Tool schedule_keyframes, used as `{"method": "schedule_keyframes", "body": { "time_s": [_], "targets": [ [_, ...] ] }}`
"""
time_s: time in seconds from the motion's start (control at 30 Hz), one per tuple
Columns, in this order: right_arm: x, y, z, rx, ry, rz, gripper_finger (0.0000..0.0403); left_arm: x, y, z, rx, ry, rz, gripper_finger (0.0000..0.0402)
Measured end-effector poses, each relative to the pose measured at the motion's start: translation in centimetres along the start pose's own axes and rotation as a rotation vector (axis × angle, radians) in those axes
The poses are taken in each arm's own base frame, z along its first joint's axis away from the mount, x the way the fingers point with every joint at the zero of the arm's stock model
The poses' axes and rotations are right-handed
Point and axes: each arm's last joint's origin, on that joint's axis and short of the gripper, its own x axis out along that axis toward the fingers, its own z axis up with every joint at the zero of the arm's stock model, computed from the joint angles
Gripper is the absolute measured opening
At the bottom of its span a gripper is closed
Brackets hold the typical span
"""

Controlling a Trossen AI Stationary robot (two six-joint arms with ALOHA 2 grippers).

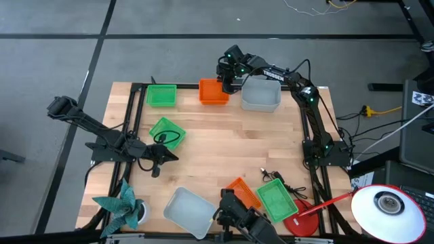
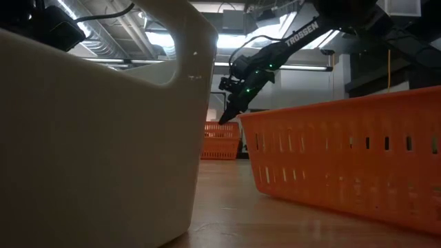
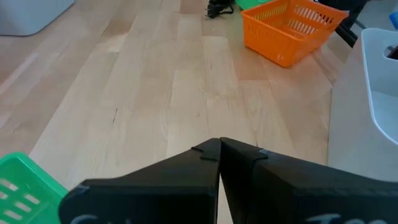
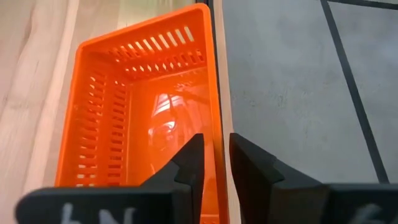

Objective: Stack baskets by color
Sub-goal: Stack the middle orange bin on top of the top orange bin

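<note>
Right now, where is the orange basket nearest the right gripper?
High view: the orange basket sits at the table's far edge, between a green basket and a grey basket.

1. Along the far edge stand a green basket (image 1: 162,95), an orange basket (image 1: 213,92) and a pale grey basket (image 1: 261,95), all upright in a row.
2. A second green basket (image 1: 166,131) sits tilted, left of centre.
3. Along the near edge: a grey basket (image 1: 188,211), an orange one (image 1: 243,190) and a green one (image 1: 276,200), all angled.
</note>
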Motion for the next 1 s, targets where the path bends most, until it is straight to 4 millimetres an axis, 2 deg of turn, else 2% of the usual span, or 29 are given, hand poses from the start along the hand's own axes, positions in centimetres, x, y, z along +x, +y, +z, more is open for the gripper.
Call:
{"method": "schedule_keyframes", "body": {
  "time_s": [0.23,0.47,0.57,0.63,0.77,0.9,1.0],
  "targets": [
    [0.2,0.7,0.7,-0.008,-0.001,0.008,0.0075,0.0,0.0,0.0,-0.001,0.0,0.0,0.0],
    [-0.9,1.4,3.5,-0.049,-0.039,0.003,0.0075,0.0,0.0,0.0,0.0,0.0,0.0,0.0],
    [-1.6,1.7,5.0,-0.078,-0.027,-0.087,0.0075,0.0,0.0,0.0,-0.001,0.0,0.0,0.0],
    [-1.6,2.0,5.5,-0.089,0.038,-0.212,0.0074,0.0,0.0,0.0,-0.001,0.0,0.0,0.0],
    [-0.5,3.5,6.2,-0.136,0.152,-0.466,0.0074,0.0,0.0,0.0,0.0,0.001,0.0,0.0],
    [1.2,5.7,6.0,-0.193,0.186,-0.512,0.0074,0.0,0.0,0.0,0.0,0.001,0.0,0.0],
    [2.3,6.7,5.1,-0.205,0.208,-0.511,0.0074,0.0,0.0,0.0,0.001,0.001,0.0,0.0]
  ]
}}
